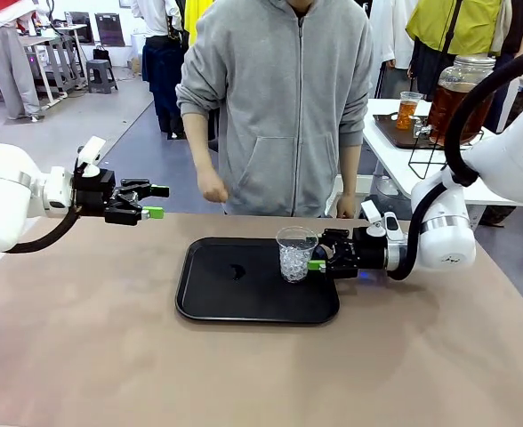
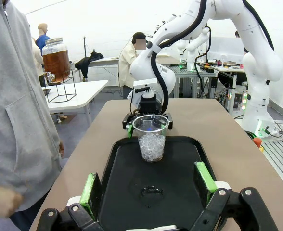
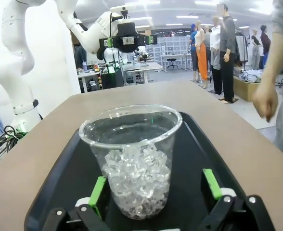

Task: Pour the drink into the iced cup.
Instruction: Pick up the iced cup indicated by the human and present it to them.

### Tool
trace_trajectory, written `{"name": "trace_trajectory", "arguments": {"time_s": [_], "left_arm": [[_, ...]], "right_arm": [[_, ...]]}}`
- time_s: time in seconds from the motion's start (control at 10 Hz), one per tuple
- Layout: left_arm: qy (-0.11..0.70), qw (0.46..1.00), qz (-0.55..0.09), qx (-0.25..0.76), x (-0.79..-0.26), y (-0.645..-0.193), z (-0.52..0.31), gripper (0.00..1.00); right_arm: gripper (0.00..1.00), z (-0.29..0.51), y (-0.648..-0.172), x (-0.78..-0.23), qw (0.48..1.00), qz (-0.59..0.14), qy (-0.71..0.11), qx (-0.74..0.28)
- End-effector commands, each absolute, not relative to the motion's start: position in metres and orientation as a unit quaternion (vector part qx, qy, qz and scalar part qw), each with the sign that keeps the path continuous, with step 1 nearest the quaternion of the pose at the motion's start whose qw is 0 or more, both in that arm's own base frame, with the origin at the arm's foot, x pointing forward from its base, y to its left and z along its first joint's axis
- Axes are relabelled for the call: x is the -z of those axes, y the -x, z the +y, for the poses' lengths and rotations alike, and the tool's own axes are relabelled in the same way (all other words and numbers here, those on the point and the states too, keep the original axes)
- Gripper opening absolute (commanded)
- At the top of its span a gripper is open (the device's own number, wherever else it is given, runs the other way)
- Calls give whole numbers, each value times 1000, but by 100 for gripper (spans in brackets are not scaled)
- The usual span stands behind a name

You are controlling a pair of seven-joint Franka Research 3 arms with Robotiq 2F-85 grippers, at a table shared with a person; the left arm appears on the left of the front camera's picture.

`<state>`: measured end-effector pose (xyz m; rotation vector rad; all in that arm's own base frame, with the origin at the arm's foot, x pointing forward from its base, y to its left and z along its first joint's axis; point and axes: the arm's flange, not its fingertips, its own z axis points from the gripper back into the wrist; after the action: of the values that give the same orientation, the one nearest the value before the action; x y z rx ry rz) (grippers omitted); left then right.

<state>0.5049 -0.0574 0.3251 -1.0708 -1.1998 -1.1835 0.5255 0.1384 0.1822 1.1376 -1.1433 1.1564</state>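
1. Front view: left gripper [image 1: 157, 201] raised over the brown tabletop [image 1: 84, 356], fingers spread, empty. Low on the black rectangular tray [image 1: 190, 302], right gripper [image 1: 309, 257], fingers spread either side of the clear plastic cup of ice [image 1: 296, 253]. Inside the round clear glass dispenser jar [image 1: 462, 76] on a white side table [image 1: 388, 144], amber-brown drink [image 1: 437, 107], well apart from the cup.
2. Left wrist view: fingers wide apart, nothing between; cup upright on the tray ahead.
3. Right wrist view: cup between spread fingers, unpinched.
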Motion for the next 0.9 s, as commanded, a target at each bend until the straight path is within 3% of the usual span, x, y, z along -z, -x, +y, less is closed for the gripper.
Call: {"name": "trace_trajectory", "arguments": {"time_s": [0.0, 0.8], "left_arm": [[451, 547, -501, 497, -328, -504, -59, 100], [451, 547, -501, 497, -328, -504, -59, 100]], "right_arm": [[100, 152, -534, -183, 546, -481, -495, -475], [100, 172, -518, -191, 524, -461, -532, -480]]}}
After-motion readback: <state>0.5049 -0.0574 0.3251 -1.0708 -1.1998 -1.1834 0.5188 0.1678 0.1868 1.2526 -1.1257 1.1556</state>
